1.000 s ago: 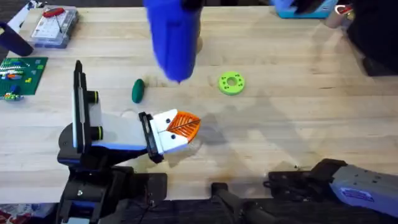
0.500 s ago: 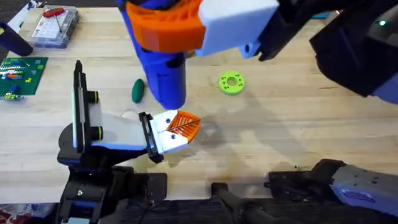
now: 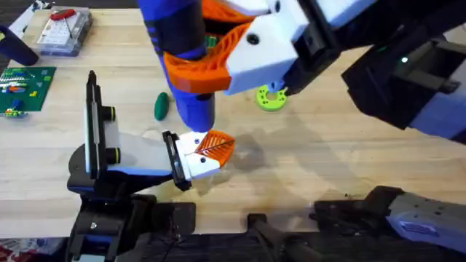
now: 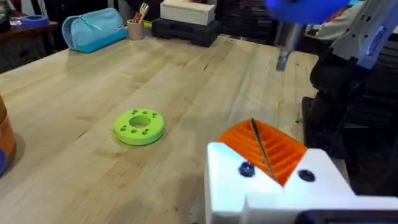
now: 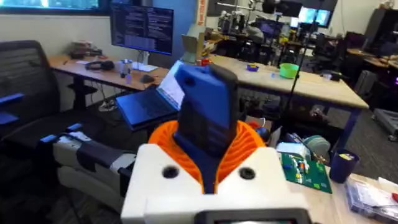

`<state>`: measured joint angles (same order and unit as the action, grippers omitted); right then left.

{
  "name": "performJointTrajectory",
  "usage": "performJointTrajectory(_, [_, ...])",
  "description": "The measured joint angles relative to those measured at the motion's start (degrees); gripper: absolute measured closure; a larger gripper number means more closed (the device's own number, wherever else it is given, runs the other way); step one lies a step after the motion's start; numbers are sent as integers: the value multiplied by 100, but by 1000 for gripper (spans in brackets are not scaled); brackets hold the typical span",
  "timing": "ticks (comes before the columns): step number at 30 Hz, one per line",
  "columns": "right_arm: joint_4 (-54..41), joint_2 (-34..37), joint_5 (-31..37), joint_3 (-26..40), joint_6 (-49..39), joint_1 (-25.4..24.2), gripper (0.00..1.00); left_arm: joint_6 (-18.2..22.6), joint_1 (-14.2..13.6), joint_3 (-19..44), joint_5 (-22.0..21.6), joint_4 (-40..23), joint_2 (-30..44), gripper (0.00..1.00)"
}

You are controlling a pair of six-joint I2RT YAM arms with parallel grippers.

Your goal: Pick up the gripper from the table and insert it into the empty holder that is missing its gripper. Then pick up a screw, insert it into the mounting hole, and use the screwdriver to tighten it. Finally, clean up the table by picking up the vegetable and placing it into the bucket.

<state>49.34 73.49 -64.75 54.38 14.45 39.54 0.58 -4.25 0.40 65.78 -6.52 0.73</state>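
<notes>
Your right gripper [image 3: 211, 62] has swung in from the top of the overhead frame over the last second and now hangs large at upper centre, pads pinched on the screwdriver [image 3: 182, 58]. The blue body runs down between the orange pads, tip end pointing toward the left gripper [image 3: 215, 148]. The right wrist view confirms it: the driver [image 5: 205, 118] sits clamped between the pads.

The left gripper is held at centre-left above the table [image 3: 328, 160], orange pads pressed together. A thin dark line lies along them in the left wrist view; I can't tell if that is a screw.

My read: you're lining the driver up for the tightening step. The tip is blurred in the left wrist view, so check alignment before descending.

Cleanup not started: the vegetable [image 3: 161, 106] lies on the table left of the driver, and the lime-green ring [image 3: 271, 97] sits right of it. I only see a sliver of an orange-brown object [image 4: 4, 140] at the left wrist view's left edge, possibly the bucket.
</notes>
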Motion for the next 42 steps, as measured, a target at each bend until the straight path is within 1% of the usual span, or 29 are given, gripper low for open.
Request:
performJointTrajectory(4, [213,103,102,-34,-40,126,948,0,0,0,-2,0,2,986])
performJointTrajectory(8, [570,356,134,-36,-30,215,949,0,0,0,0,0,2,986])
performJointTrajectory(14, [618,631,155,-56,29,217,949,-2,0,0,0,0,0,986])
performJointTrajectory(27, [441,639,37,-65,71,217,948,-9,0,0,-2,0,0,986])
performJointTrajectory(42, [520,641,48,-357,47,220,950,-9,0,0,0,0,0,986])
